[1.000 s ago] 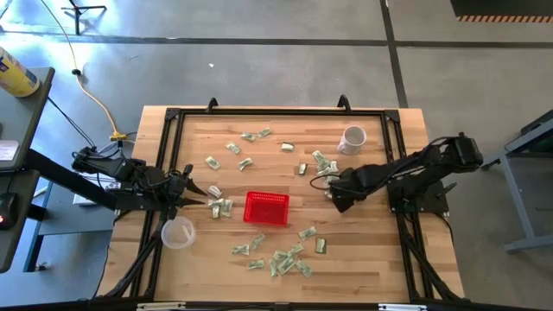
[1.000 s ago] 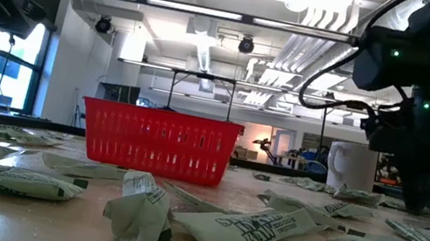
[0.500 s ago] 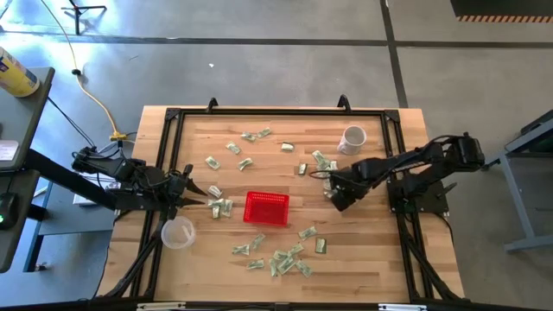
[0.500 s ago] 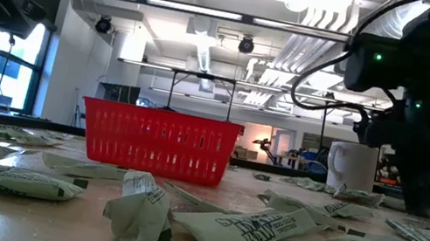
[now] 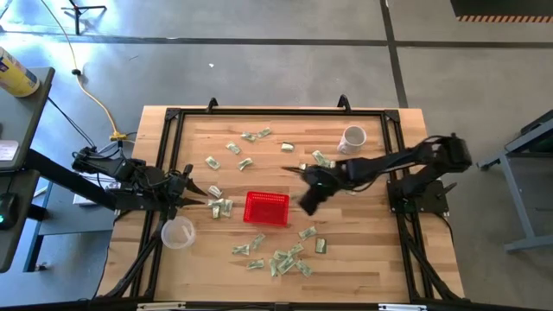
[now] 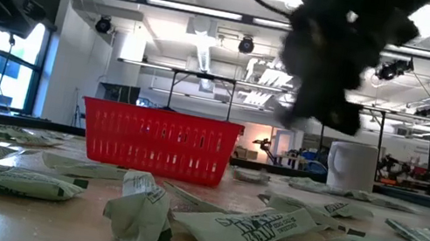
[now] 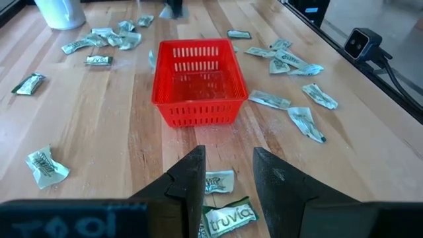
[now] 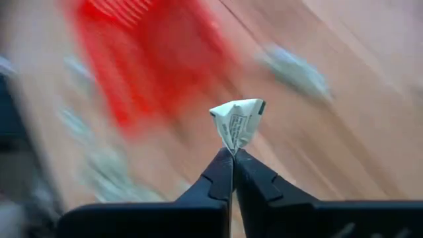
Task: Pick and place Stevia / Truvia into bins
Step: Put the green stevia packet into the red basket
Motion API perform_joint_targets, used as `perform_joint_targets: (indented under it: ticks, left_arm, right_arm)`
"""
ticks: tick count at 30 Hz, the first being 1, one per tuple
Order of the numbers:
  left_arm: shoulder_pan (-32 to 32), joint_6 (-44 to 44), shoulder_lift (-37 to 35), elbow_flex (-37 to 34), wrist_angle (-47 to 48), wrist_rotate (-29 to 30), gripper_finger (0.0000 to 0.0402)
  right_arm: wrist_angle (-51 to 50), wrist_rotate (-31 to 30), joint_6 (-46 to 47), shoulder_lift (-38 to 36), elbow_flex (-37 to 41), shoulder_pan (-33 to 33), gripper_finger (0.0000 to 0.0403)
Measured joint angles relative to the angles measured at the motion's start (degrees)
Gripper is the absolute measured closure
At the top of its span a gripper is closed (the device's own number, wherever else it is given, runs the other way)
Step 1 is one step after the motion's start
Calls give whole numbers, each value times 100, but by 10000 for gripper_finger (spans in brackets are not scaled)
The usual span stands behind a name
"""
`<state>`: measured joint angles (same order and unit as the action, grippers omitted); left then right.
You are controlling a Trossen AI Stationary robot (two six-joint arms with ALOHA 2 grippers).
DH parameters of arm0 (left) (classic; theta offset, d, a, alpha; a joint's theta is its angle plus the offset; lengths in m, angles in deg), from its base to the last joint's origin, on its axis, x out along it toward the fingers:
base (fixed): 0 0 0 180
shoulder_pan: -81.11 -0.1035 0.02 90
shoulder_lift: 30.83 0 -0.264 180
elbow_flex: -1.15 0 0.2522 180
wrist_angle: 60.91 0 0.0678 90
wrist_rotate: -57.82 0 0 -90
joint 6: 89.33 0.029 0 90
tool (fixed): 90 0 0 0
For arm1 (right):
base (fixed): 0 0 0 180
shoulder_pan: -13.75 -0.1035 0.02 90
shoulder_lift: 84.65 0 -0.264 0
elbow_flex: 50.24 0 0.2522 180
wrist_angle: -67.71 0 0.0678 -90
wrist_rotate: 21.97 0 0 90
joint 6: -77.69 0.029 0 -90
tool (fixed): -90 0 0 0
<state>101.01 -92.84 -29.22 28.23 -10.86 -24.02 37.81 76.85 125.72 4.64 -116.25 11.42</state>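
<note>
Change: I am seeing the right gripper (image 5: 308, 200) swinging away from the right-centre of the high view, where it was sitting low among the sachets near the white mug (image 5: 352, 138) a second ago; it is now arriving just right of the red basket (image 5: 266, 208) at the frame's centre.
Height: in the low view the right arm is now hanging as a dark blur in the upper middle, well clear of the surface, where before it was standing at the far right.
Right jaws: I am reading them as pinched tight on one folded sachet (image 8: 236, 121), which is sticking up from the fingertips at the centre of the right wrist view.
Meaning: I am judging the pick as done and the carry as nearly over; the red blur in the upper left of the right wrist view suggests the basket is close ahead, though the gripper is not yet over it.
Next: I am expecting to bring the gripper over the basket's rim before letting go, since the sides are low.
Left gripper (image 7: 227, 177): it is waiting at the left edge of the surface by the clear cup (image 5: 177, 231), jaws narrowly parted and holding nothing, facing the basket.
Remaining sachets (image 5: 281, 259): many are lying loose, clustered at lower centre and scattered across the upper middle of the high view.
</note>
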Motion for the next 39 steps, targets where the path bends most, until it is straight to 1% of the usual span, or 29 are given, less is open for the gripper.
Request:
perform_joint_targets:
  ticks: [2,3,5,7,11,14,16,18,20,23,26,28,30,32,33,36,39]
  left_arm:
    - [0,0,4,0,8,0,240]
    - [0,0,4,0,8,0,240]
    - [0,0,1,0,4,0,240]
    - [-1,0,2,0,8,-2,240]
    - [0,0,2,0,6,0,240]
    - [-1,0,2,0,5,0,240]
    - [0,0,2,0,6,-2,240]
    - [-1,0,2,0,6,-2,240]
    - [-2,0,2,0,-8,38,240]
    - [0,-72,1,0,-40,370,240]
    - [-2,-105,2,0,-29,498,240]
    - [-2,-109,2,0,-29,631,240]
    - [-2,-125,2,0,-25,720,240]
    - [-2,-125,2,0,-23,736,240]
    - [-2,-125,2,0,-21,780,240]
    - [-1,-138,2,0,-27,996,240]
    - [-2,-146,2,0,-78,1021,240]
  right_arm:
    - [-174,-6,-174,191,-454,-12,397]
    - [-158,87,-253,329,-702,-4,400]
    - [-62,119,-516,659,-1163,6,400]
    - [-246,163,-742,1076,-1564,17,399]
    - [-257,704,-1073,1948,-2320,67,401]
    - [-445,791,-1341,2464,-2837,58,392]
    - [-569,782,-1603,2638,-3159,31,379]
    - [-689,532,-1905,2673,-3437,5,359]
    - [-914,166,-2291,2673,-3669,-16,330]
    - [-1364,-284,-2820,2688,-4022,-61,278]
    - [-1842,-735,-3291,2684,-4333,-78,226]
    - [-2338,-1142,-3649,2679,-4524,-122,196]
    - [-2725,-1676,-3986,2677,-4752,-176,174]
    - [-3102,-2127,-4264,2656,-5016,-228,160]
    - [-3279,-2223,-4356,2647,-5121,-240,156]
    - [-3649,-2158,-4333,2642,-5297,-228,153]
    - [-4097,-2118,-4229,2642,-5349,-208,157]
